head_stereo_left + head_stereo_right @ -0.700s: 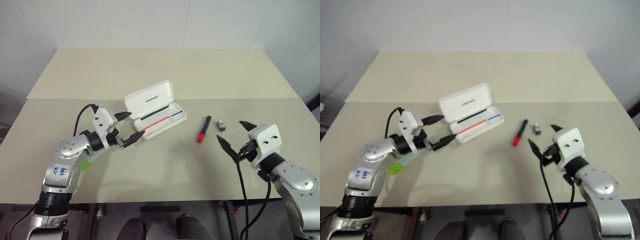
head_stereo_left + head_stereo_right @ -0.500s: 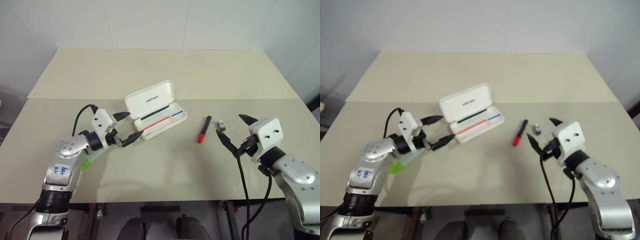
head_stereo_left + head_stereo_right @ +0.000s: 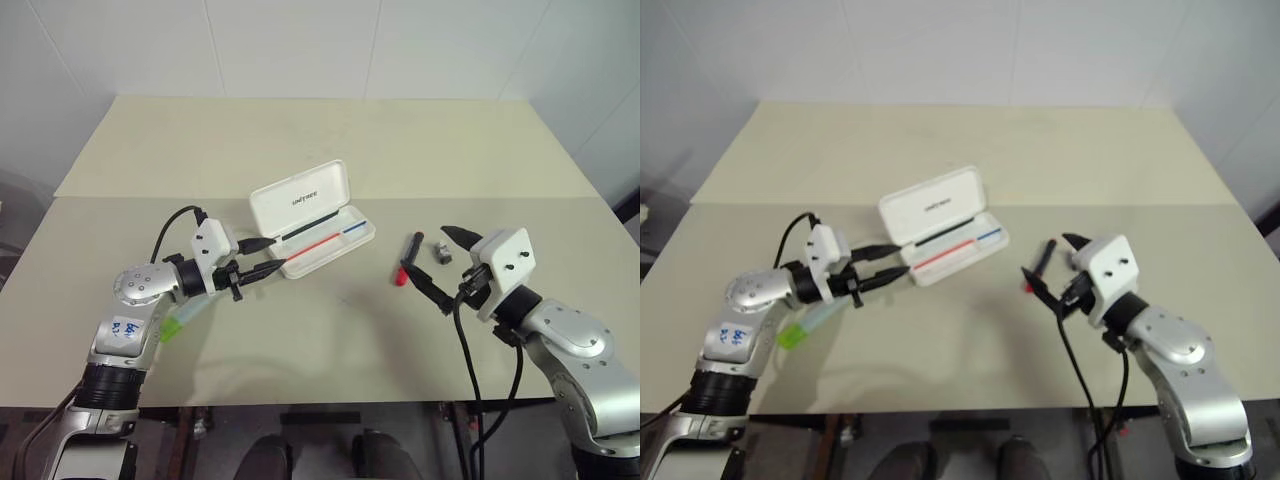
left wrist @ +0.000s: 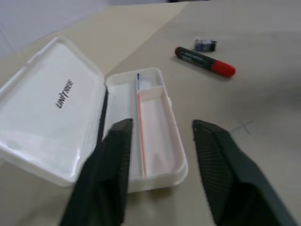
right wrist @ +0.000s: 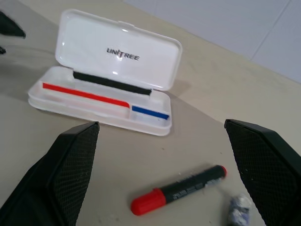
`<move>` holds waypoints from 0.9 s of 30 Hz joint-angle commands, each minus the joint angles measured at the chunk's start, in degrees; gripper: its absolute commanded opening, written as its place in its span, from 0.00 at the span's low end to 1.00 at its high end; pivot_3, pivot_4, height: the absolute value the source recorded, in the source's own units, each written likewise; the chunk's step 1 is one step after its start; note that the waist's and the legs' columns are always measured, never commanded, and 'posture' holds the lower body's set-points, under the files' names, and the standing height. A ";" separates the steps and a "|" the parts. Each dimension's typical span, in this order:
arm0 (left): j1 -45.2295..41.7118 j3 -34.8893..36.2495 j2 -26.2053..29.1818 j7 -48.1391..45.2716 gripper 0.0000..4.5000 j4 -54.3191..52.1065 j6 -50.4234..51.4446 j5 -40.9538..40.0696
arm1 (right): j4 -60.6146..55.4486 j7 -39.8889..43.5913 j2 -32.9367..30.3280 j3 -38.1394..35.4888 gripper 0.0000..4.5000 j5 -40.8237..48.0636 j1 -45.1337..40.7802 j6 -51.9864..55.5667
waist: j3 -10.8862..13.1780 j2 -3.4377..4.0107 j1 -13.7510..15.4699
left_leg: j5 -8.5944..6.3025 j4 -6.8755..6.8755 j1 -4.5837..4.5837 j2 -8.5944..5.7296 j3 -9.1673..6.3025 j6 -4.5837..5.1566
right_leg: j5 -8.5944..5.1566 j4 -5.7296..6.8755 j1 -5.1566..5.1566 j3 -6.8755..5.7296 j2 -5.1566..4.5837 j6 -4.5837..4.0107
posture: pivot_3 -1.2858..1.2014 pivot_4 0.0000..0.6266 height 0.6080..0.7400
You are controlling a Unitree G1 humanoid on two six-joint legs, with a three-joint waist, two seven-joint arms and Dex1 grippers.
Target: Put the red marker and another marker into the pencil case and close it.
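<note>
From the head views, the beige matte desk (image 3: 330,130) carries the white hard-plastic pencil case (image 3: 312,220) near its middle, lid up on its hinge and showing dark lettering, a thin red-and-blue stripe along the tray. At about four o'clock of the case lies the red marker (image 3: 408,259), a short black barrel with a bright red end, and just beside its black end sits a small grey-and-black object (image 3: 441,251). The lime-green marker (image 3: 805,325), stubby and partly translucent, lies at about eight o'clock of the case, partly under the left arm. The left hand (image 3: 262,257) hovers just at the case's near left corner, its two black fingers narrowly parted and holding nothing. The right hand (image 3: 434,263) hangs over the red marker, fingers spread wide and empty, one finger crossing in front of the marker's red end. In the left wrist view, the textured black fingers (image 4: 109,179) frame the case's smooth, rounded tray, with the red marker and the small object beyond it at one o'clock. In the right wrist view, the widely spread fingers (image 5: 66,165) flank the red marker, which lies bare on the desk, the open case behind it at eleven o'clock.
</note>
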 commanded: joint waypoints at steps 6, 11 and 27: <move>-4.66 -5.96 -1.53 1.16 0.33 1.22 3.51 5.26 | -7.09 -2.86 2.51 1.48 1.00 4.00 -3.05 4.59 | 0.00 0.00 0.11 | -0.01 0.06 -0.01 -0.02 -0.02 0.02 | 0.03 0.01 0.02 0.01 0.02 0.04 | 0.52 0.24 1.00; -6.55 -8.16 -1.46 1.01 0.33 2.83 4.75 7.81 | -9.46 -4.91 3.79 3.78 1.00 4.35 -3.88 7.07 | 0.00 0.00 -0.07 | -0.03 0.05 -0.03 -0.04 -0.02 0.06 | 0.04 0.07 -0.05 0.00 0.02 0.06 | 0.52 0.24 1.00; -12.70 -13.44 -2.24 -1.41 0.33 6.71 10.53 12.24 | -13.08 -11.18 7.56 7.82 1.00 2.55 -3.64 8.30 | 0.00 0.00 -0.10 | -0.09 0.10 -0.04 -0.16 -0.04 0.17 | 0.07 0.10 -0.08 0.00 0.03 0.11 | 0.52 0.24 1.00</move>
